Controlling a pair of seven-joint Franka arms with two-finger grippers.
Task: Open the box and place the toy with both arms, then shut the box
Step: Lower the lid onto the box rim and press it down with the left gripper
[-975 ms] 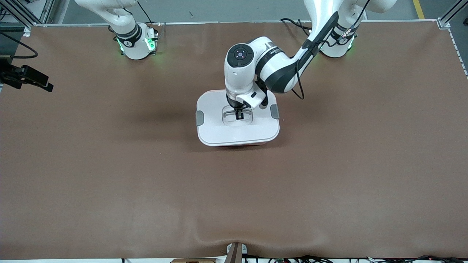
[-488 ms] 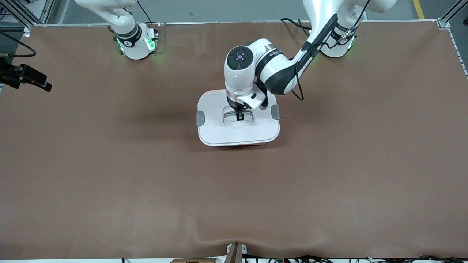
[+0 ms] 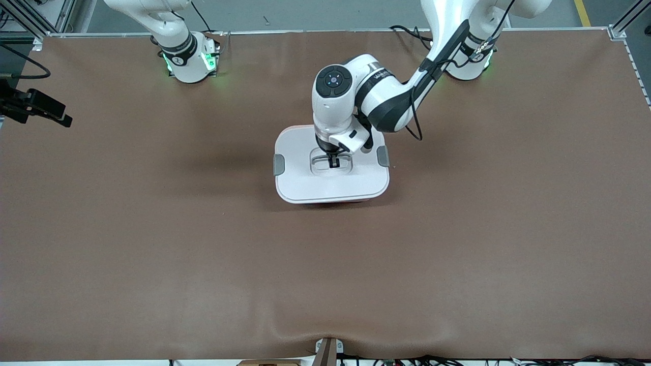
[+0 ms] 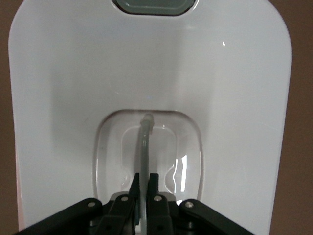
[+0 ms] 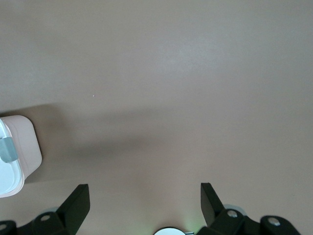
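The box [image 3: 305,178] stands mid-table with its white lid [image 4: 73,88] on and a grey clip [image 3: 278,164] at each end. A strip of pink tub [image 5: 27,147] shows under the lid. My left gripper [image 3: 333,161] points straight down into the lid's recessed centre. There it is shut on the thin handle [image 4: 144,142], with the fingertips of the left gripper [image 4: 144,177] pinching it from both sides. My right gripper [image 5: 144,188] waits open and holds nothing, up over bare table at the right arm's end. The toy is out of view.
The brown mat [image 3: 325,264] covers the whole table. The right arm's base [image 3: 190,61] glows green at the table's robot-side edge. A fold in the mat [image 3: 325,333] lies at the edge nearest the front camera.
The left arm sank slightly, and the box lid hardly moved. The left gripper's hold on the handle is unchanged. The right gripper barely moved.
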